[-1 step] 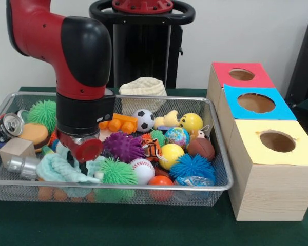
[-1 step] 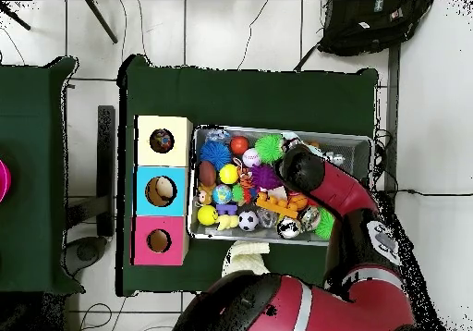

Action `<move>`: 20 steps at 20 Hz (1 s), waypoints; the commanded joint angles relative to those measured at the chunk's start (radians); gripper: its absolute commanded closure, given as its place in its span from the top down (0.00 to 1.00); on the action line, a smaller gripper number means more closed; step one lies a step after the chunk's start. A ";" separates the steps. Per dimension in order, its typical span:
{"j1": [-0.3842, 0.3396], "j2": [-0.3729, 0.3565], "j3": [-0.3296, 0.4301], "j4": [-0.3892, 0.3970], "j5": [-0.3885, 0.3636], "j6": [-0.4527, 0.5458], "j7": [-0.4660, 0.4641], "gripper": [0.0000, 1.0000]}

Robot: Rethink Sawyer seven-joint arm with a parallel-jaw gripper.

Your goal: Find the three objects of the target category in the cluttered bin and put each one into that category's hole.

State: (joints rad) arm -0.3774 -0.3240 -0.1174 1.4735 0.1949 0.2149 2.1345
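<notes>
Yellow-topped box point(image 1: 273, 177); arm point(image 1: 84, 110) over bin point(image 1: 118, 185).

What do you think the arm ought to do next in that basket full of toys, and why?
Probably close its open fingers on the pale green toy. The arm's end is sunk among the toys at one end of the mesh bin, over the pale green rope toy, and the gripper is open, so nothing is caught yet. The yellow box, blue box and red box wait beyond the bin's other end.
</notes>
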 commanded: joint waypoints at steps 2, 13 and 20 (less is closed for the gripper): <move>0.077 0.127 0.279 0.084 0.114 -0.066 0.244 1.00; 0.126 0.126 0.249 0.078 0.192 -0.077 0.259 1.00; 0.225 0.079 0.095 0.081 0.221 0.013 0.248 1.00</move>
State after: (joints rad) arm -0.2771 -0.3195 -0.1825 1.5048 0.3451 0.1851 2.1345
